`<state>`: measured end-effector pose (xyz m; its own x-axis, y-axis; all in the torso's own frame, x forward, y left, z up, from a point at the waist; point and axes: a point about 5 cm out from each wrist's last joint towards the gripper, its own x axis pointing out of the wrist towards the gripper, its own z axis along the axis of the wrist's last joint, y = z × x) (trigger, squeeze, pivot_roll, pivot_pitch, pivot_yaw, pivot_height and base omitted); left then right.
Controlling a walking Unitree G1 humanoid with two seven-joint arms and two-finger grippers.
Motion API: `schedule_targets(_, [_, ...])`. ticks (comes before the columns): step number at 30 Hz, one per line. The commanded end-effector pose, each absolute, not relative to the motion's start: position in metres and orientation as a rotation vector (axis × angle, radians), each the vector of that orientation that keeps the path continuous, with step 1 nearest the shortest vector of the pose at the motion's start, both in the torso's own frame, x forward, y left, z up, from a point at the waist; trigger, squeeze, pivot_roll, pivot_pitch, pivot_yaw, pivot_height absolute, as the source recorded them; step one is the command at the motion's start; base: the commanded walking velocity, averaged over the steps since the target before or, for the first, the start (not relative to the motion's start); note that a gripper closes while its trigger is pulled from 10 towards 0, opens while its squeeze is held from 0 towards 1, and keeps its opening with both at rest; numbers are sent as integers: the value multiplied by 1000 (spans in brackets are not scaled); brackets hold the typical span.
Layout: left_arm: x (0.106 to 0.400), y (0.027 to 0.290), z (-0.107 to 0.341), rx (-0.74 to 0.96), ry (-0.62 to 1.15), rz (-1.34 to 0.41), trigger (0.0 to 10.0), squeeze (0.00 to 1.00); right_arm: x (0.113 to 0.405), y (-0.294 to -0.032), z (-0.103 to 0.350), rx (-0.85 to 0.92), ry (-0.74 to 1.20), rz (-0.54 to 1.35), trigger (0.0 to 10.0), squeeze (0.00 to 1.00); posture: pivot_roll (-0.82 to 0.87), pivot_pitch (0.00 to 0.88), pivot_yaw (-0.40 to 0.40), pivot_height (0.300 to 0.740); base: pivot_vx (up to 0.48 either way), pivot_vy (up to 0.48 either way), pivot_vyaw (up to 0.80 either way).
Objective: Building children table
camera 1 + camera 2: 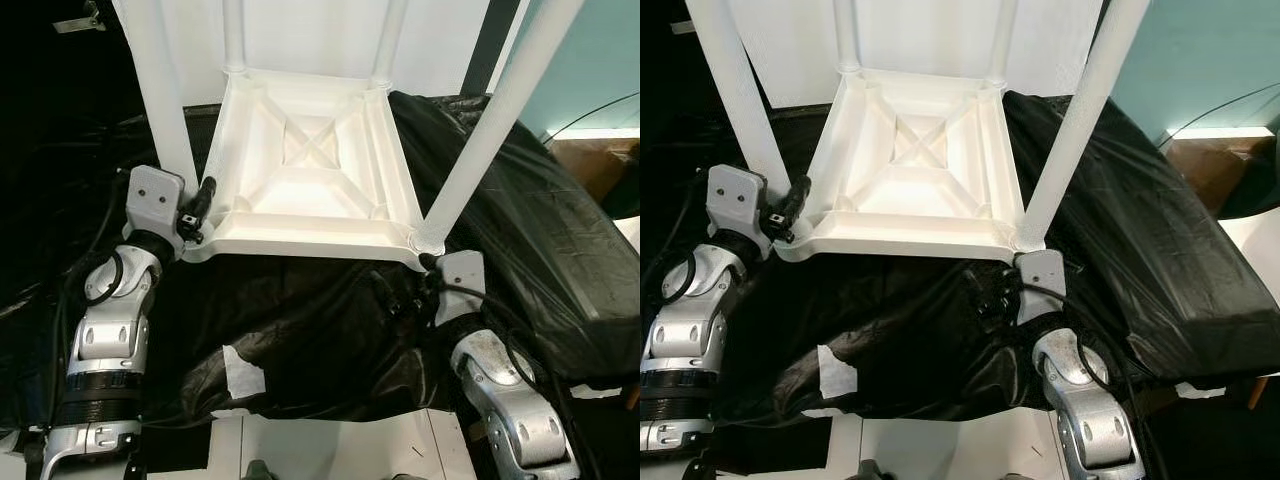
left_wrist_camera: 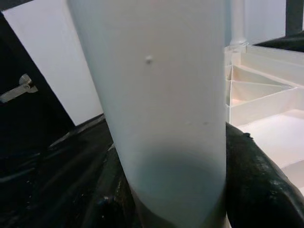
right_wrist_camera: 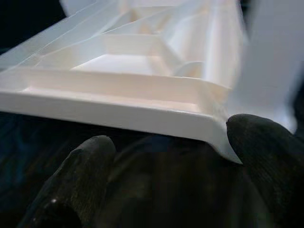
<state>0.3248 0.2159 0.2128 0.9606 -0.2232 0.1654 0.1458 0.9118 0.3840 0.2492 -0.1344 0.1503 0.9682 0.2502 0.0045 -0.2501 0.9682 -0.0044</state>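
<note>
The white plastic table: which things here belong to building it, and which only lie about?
Job: upside-down white plastic table top; four white round legs standing in it; left gripper; right gripper.

Lying about: crumpled black plastic sheet; white paper scrap.

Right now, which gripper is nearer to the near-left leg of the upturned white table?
Left. The left gripper is at the foot of the near-left leg, fingers on both sides of it. The right gripper is at the opposite near corner of the table.

Table (image 1: 310, 170) smooth white plastic, sheet (image 1: 520, 230) glossy black plastic, crinkled
</note>
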Motion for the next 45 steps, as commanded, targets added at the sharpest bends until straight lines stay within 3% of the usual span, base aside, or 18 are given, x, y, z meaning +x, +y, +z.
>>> schedule_targets(1, [325,233,223,655,-248,1,10000,0,249,-141,147,9,15,221,10000,0,-12,63,29,740,0,0,0])
schedule_targets(18, [336,243,244,864,-277,54,10000,0,245,-130,144,11,64,305,10000,0,-18,63,38,740,0,0,0])
schedule_targets(22, [338,242,235,787,-232,25,10000,0,243,-127,143,-1,67,320,10000,0,-20,63,41,740,0,0,0])
schedule_targets(25, [336,236,203,549,-104,-44,10000,0,244,-131,142,-14,72,298,10000,0,-22,68,41,740,0,0,0])
schedule_targets(31, [332,226,186,421,-56,-111,10000,0,244,-134,141,-24,81,283,10000,0,-17,69,37,740,0,0,0])
schedule_targets(35, [318,206,162,174,8,-232,10000,0,246,-133,141,-31,86,286,10000,0,-14,66,34,740,0,0,0])
schedule_targets(45, [296,168,127,28,114,-397,10000,0,249,-133,141,-38,84,280,10000,0,-11,71,34,740,0,0,0])
